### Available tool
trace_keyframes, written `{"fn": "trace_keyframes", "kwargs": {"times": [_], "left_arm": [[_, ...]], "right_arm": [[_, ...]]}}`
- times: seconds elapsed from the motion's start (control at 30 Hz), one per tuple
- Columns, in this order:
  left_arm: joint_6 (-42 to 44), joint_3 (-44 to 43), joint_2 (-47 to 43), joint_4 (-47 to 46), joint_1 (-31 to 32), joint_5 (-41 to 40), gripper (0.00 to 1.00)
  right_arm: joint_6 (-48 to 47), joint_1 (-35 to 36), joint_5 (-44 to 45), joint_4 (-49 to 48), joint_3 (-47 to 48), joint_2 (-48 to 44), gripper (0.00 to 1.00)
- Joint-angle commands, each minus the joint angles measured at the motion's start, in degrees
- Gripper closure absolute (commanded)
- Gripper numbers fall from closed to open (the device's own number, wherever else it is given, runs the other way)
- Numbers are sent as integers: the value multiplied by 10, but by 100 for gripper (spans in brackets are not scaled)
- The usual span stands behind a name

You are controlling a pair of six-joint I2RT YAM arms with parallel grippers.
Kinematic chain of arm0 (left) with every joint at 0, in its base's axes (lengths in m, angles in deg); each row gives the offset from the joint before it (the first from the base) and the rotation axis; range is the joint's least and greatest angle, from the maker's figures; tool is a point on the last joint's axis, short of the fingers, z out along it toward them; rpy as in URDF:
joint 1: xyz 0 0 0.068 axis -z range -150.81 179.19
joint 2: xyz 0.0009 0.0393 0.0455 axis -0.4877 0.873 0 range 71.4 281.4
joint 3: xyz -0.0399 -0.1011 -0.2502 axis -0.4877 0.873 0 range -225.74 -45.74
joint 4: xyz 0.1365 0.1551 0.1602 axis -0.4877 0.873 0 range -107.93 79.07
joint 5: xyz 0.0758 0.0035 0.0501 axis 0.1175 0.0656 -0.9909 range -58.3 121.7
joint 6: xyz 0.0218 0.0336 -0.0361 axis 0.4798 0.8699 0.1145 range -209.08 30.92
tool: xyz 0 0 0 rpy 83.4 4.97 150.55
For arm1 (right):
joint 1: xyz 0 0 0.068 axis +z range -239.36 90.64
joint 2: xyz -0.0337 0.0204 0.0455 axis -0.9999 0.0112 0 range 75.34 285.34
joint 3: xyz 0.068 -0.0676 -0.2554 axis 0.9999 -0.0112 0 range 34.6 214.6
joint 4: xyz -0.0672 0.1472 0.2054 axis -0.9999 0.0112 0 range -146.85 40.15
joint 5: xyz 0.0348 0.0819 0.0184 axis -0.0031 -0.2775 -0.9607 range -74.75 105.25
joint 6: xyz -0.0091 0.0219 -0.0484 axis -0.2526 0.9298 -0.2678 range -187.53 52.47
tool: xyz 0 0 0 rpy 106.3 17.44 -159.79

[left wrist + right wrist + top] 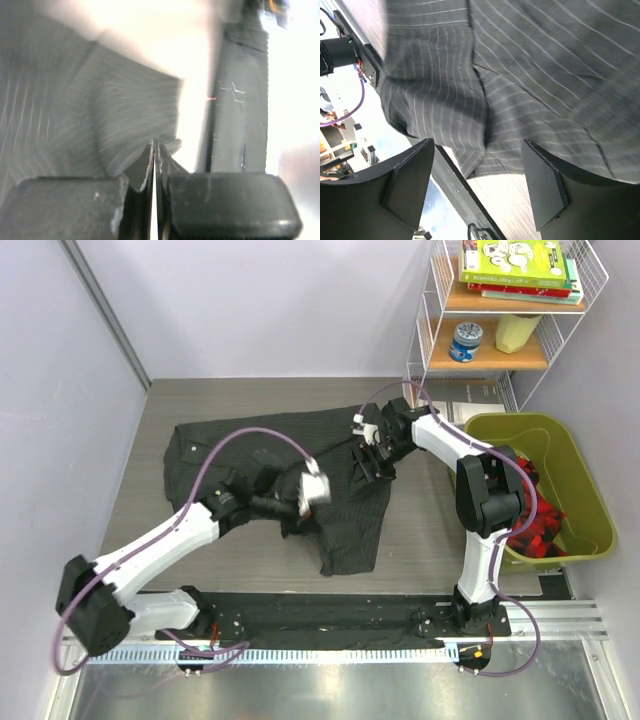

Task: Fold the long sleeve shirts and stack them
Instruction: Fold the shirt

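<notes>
One long sleeve shirt (250, 455) is lying spread out and wrinkled in the middle of the counter (140, 520). One part of it is reaching down toward the lower centre of the top view. Its cloth is dark with thin pale stripes.

The left tool (316, 490) is hanging over the shirt near the centre of the frame, and it is closed. In the left wrist view no cloth is showing between the two fingers (75, 200), which are pressing together.

The right tool (372, 458) is hanging over the right part of the shirt, a little above and to the right of the left one. Its jaws are standing wide apart and are gripping nothing. In the right wrist view the edge of the striped cloth, bare counter and a black rail are showing between its fingers (405, 185). I cannot tell if the fingertips are touching the cloth.

An olive-green bin (590, 510) is standing at the right edge of the frame, with red and black cloth (535, 525) inside. A wire shelf (440, 330) is showing in the upper right corner.
</notes>
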Motion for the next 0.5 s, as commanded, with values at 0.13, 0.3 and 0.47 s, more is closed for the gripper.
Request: {"fn": "trace_keyframes", "kwargs": {"times": [0.13,0.3,0.47], "left_arm": [[509,-20,-84,438,240,0,92],[246,41,-126,152,179,-142,48],[11,27,-67,29,22,-169,30]], "right_arm": [[-92,-30,16,72,7,-9,27],[-94,-27,8,66,-42,-23,29],[-72,-25,7,32,-63,-32,33]]}}
